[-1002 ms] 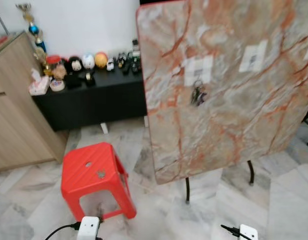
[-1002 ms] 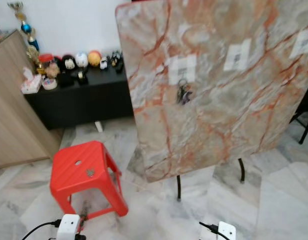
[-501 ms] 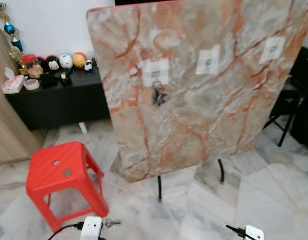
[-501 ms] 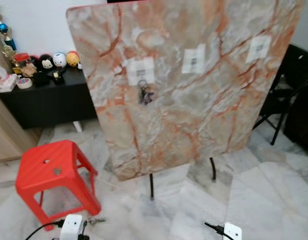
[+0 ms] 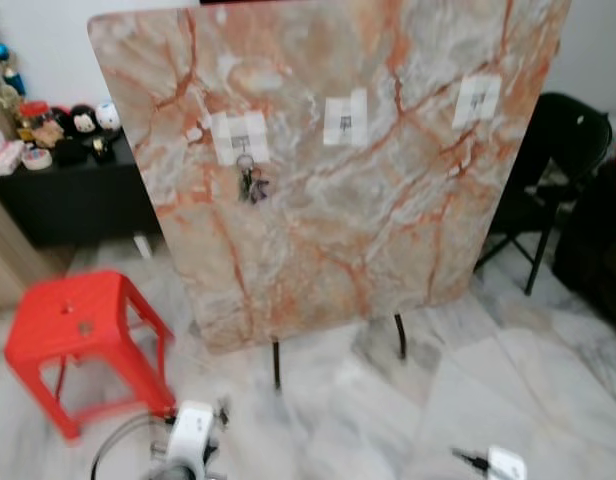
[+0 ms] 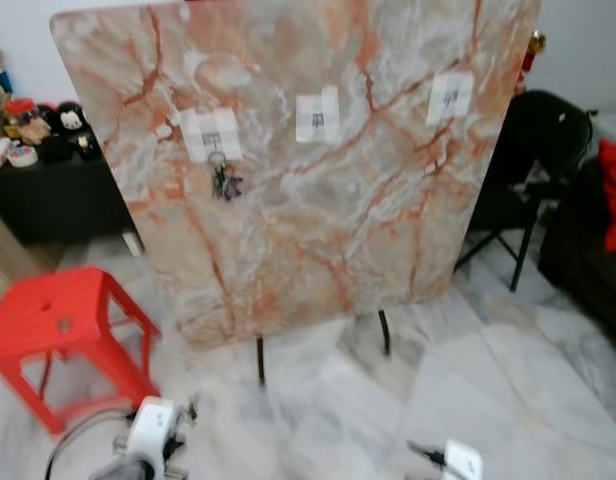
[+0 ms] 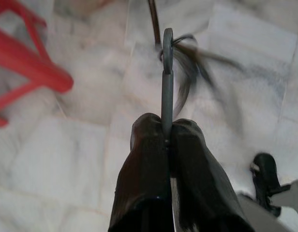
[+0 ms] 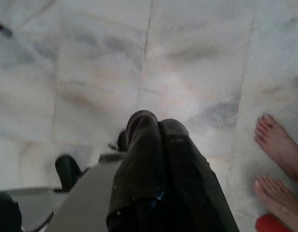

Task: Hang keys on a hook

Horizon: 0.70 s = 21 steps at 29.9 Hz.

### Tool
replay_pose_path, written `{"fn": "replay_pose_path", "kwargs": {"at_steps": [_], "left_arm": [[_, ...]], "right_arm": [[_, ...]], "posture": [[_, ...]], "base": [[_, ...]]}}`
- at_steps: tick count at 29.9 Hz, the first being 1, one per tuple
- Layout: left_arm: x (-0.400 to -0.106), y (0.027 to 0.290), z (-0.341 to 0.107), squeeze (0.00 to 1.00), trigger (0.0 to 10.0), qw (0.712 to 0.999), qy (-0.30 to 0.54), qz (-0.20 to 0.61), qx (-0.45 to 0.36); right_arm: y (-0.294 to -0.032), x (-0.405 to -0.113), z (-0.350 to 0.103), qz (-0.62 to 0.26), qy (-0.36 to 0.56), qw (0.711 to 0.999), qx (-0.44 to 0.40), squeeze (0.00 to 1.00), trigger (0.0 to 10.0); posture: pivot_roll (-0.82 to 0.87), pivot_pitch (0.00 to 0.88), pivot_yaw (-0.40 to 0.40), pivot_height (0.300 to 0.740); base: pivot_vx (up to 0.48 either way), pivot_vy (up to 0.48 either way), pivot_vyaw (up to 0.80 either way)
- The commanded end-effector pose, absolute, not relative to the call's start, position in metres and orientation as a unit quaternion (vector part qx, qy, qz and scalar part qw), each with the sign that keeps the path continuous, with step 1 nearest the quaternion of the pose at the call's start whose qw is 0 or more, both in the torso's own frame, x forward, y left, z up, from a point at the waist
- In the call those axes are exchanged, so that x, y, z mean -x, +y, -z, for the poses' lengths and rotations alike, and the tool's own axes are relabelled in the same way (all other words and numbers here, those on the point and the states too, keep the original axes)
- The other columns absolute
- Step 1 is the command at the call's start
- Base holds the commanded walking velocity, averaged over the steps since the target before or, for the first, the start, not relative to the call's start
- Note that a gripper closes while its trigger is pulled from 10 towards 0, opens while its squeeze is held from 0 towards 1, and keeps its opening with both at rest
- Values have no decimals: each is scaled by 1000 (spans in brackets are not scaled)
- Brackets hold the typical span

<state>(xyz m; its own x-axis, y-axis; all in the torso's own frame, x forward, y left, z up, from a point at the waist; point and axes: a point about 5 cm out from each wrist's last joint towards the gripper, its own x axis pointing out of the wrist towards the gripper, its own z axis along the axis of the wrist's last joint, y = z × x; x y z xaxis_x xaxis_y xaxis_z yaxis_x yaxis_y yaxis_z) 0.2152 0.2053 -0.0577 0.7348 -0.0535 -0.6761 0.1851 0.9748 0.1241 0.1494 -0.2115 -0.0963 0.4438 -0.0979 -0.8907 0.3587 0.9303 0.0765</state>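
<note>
An upright marble-patterned board on thin black legs carries three white hook pads: left, middle and right. One bunch of keys hangs from the left hook. In the left wrist view my left gripper is shut on a thin metal key ring, with dark keys swinging blurred from its far end above the marble floor. My left wrist is low in front of the board. My right gripper is shut with nothing in it, hanging over the floor.
A red plastic stool stands left of the board. A black cabinet with small figurines is behind it. A black folding chair sits at the right. A person's bare feet stand on the marble floor close to my right arm.
The camera has swung right: the board now sits centred and the stool has slid left. The chair has come into view. The keys in my left gripper are swinging.
</note>
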Motion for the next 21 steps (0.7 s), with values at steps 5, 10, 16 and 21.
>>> {"fn": "replay_pose_path", "kwargs": {"at_steps": [5,10,16,21], "left_arm": [[-259,193,11,0,10000,970,194,112,-98],[-272,178,-18,0,10000,984,91,121,-89],[-276,166,-37,0,10000,983,43,149,-96],[-280,159,-68,0,10000,983,-17,158,-92]], "right_arm": [[-212,-151,95,132,509,842,-122,0,10000],[-213,-150,96,130,509,843,-119,0,10000],[-213,-150,96,130,509,843,-116,0,10000],[-214,-149,96,130,510,843,-113,0,10000]], "posture": [[15,0,6,740],[3,0,7,740],[0,0,8,740],[4,0,5,740]], "base": [[0,0,0],[0,0,0],[0,0,0],[0,0,0]]}}
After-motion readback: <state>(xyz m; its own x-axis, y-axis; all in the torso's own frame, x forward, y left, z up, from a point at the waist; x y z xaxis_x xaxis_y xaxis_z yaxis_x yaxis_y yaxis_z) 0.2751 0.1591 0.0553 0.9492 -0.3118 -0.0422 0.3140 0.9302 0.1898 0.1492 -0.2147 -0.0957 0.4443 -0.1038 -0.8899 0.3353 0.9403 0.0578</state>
